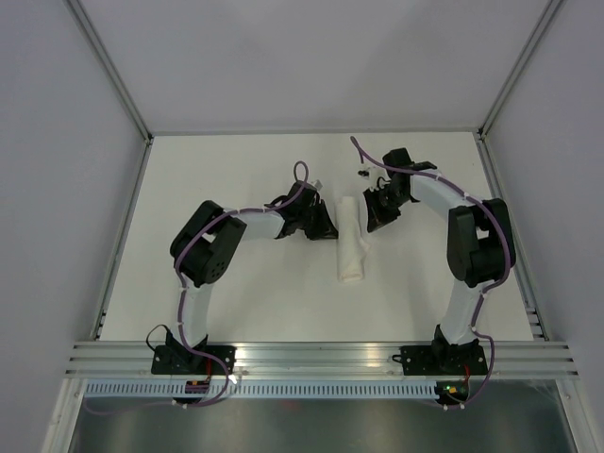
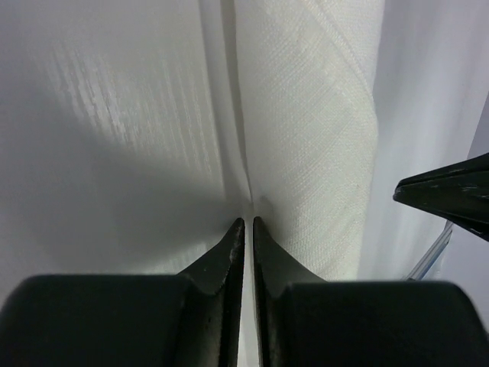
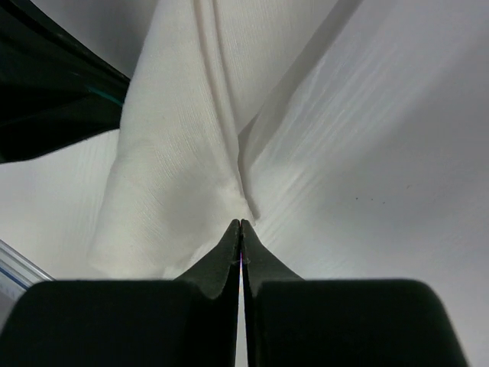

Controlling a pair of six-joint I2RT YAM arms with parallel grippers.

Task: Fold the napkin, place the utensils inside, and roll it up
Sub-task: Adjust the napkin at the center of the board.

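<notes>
Napkin [image 1: 351,243]: white woven cloth, rolled into 1 narrow bundle. It lies on the white tabletop [image 1: 236,302] with its long axis running away from the arm bases. Diagonal layered edges show on its surface in the left wrist view.

Left gripper [image 1: 326,226]: black, 2 fingers, just beside the napkin's left flank, about mid-length. In the wrist view the fingers are closed to a hairline slit. Their tips rest on a seam of the napkin where creases converge. I cannot tell whether any cloth is caught between them.

Right gripper [image 1: 376,219]: black, 2 fingers, just beside the napkin's right flank, nearer its far end. In the wrist view the fingers are pressed together with no gap. Their tips are just clear of the napkin.

The 2 grippers face each other with the napkin between them.
</notes>
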